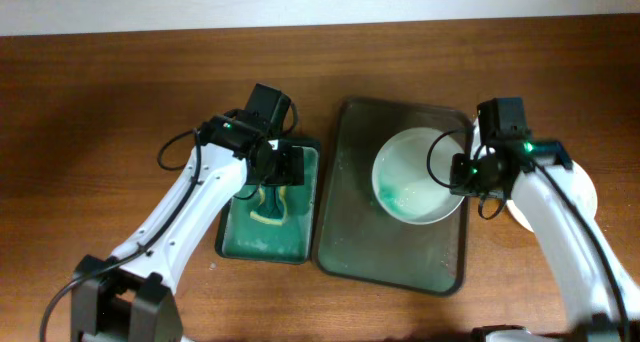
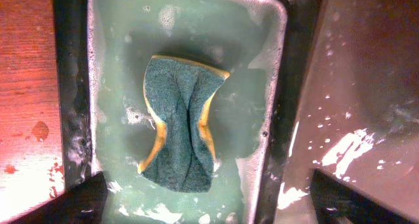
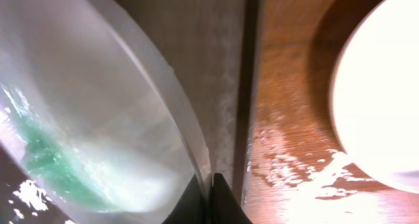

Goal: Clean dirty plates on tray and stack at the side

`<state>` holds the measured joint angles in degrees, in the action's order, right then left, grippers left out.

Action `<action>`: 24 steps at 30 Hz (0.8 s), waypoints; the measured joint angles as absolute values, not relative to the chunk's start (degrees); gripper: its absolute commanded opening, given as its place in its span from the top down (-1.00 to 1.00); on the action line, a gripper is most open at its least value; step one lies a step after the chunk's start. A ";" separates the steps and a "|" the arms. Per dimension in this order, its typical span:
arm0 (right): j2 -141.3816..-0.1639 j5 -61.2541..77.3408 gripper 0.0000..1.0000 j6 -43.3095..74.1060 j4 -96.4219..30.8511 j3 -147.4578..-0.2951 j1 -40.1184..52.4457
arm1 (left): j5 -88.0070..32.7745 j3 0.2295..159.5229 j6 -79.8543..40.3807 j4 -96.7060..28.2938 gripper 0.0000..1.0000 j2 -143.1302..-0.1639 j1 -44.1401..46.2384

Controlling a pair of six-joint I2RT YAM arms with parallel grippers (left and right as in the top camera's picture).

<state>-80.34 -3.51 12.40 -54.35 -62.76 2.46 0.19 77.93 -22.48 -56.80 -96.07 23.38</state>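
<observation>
the left fingers (image 2: 78,201) are spread wide over the sponge (image 2: 180,122) lying between them in the soapy tub (image 2: 283,27). the right fingers (image 3: 226,204) pinch the rim of the green-smeared plate (image 3: 98,106) on the tray (image 3: 222,54); another white plate (image 3: 380,86) sits to their right.

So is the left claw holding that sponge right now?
No, the sponge lies loose in the small tray, and the left claw hangs open above it with its fingers wide apart.
</observation>
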 measured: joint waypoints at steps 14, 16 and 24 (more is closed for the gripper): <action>-74.83 -35.33 0.92 23.68 -61.84 -62.76 29.54 | -1.32 77.95 -22.33 -58.26 -0.99 -95.55 23.38; -75.53 -38.50 0.92 24.32 -62.67 -62.76 31.90 | -1.34 77.95 -22.33 -58.26 -0.99 -95.55 23.38; -75.61 -49.52 0.92 26.02 -64.73 -62.76 39.51 | -1.34 77.95 -22.33 -58.26 -0.99 -95.55 23.38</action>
<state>-75.61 -49.52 26.02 -64.73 -62.76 39.51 -1.34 77.95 -22.33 -58.26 -95.55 23.38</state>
